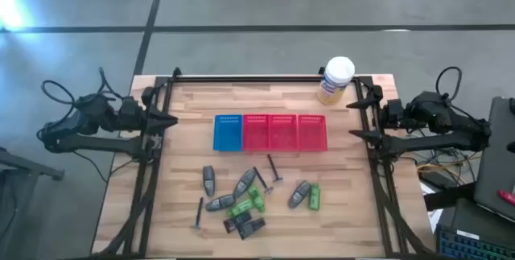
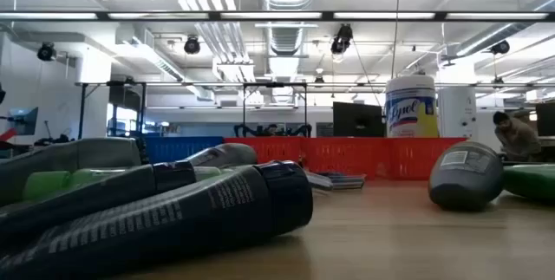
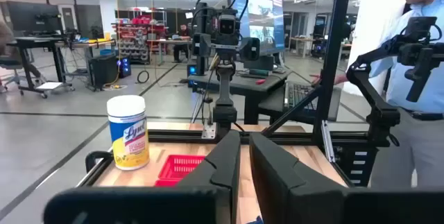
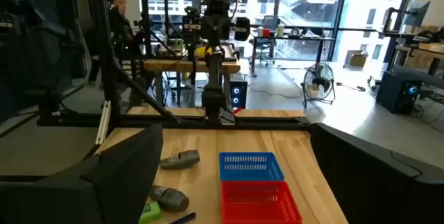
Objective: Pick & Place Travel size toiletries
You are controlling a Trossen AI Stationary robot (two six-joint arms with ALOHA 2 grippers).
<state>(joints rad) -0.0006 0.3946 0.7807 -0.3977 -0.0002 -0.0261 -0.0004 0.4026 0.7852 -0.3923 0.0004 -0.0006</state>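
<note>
Grey, green and dark toiletries [image 1: 245, 198] lay scattered on the bench [image 1: 346, 187] (near the baskets [image 1: 270, 132]). Left tool [image 3: 243, 161] sat nearly closed at the bench's edge; right tool [image 4: 232, 175] gaped apart opposite.

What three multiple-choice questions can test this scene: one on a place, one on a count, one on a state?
1. Where does the white-lidded canister stand?
A. at the table's far edge, right of centre
B. inside the blue basket
C. among the toiletries

2. How many red baskets lie beside the blue basket?
A. one
B. three
C. five

3. What do the baskets hold?
A. green bottles
B. razors
C. nothing visible

Answers: 1 A, the high view shows it there. 2 B, three red compartments follow the blue. 3 C, the toiletries all lie on the table.
</note>
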